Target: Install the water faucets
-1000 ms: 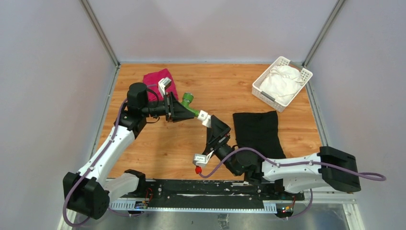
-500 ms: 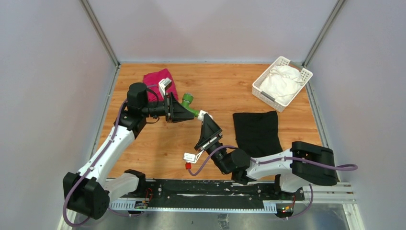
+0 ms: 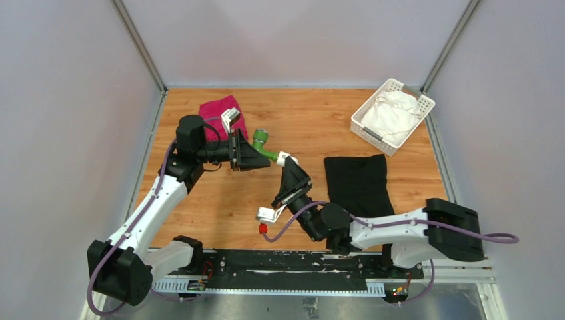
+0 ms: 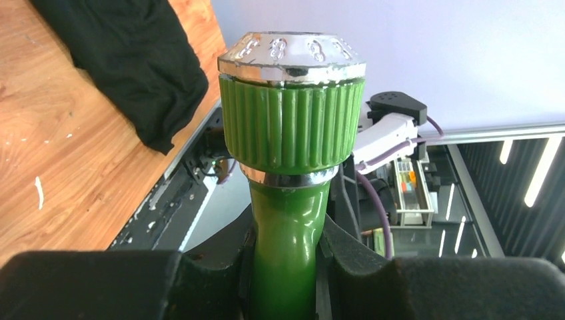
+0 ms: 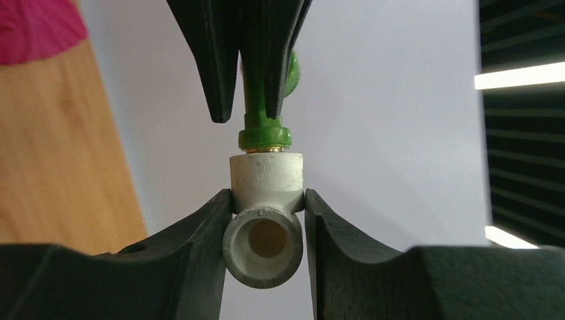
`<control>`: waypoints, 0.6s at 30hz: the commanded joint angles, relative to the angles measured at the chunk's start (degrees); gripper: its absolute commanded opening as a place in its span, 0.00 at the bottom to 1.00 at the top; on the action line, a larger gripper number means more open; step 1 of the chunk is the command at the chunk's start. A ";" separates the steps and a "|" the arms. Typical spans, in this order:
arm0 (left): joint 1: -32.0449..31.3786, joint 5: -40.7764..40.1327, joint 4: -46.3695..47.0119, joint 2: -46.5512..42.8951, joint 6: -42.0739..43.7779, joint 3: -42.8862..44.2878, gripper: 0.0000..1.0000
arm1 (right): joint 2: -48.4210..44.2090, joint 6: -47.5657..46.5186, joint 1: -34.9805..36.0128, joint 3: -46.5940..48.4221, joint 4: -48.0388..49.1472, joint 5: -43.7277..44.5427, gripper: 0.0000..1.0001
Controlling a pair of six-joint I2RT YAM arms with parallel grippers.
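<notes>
The left claw is clenched on the stem of the green tap, just under its ribbed knob. It holds the tap in the air to the left of the black cloth, above the wooden surface. The right claw is clamped on the white fitting, gripping its rounded sides, with it already attached to the tap's end, also left of the cloth. In the right wrist view the tap's green collar sits right at the rim of the fitting's upper socket, with a thin brass band showing between them. The two parts are already joined, but how far the thread has gone in cannot be told. One risk from here is a crooked turn: if the tap's stem and the socket are not on one line, the thread could bind instead of running further in. The main risk is slip, because both parts are smooth, round plastic held by narrow contact. A turn could then spin the fitting in the right claw or the stem in the left, rather than tightening the joint. Pushing too hard could also pop one part free, dropping it onto the surface beside the cloth.
</notes>
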 commanded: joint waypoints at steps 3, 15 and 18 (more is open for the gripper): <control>0.40 2.47 -0.53 0.30 3.79 0.55 0.00 | -17.62 40.52 -0.57 12.51 -44.80 -1.71 0.35; 0.34 4.05 6.06 -3.17 12.60 -0.15 0.00 | -26.71 90.15 -18.83 23.40 -74.56 -39.71 0.36; 0.35 3.97 6.06 -4.80 15.23 -0.72 0.00 | -25.12 100.82 -25.84 24.05 -74.56 -51.59 0.37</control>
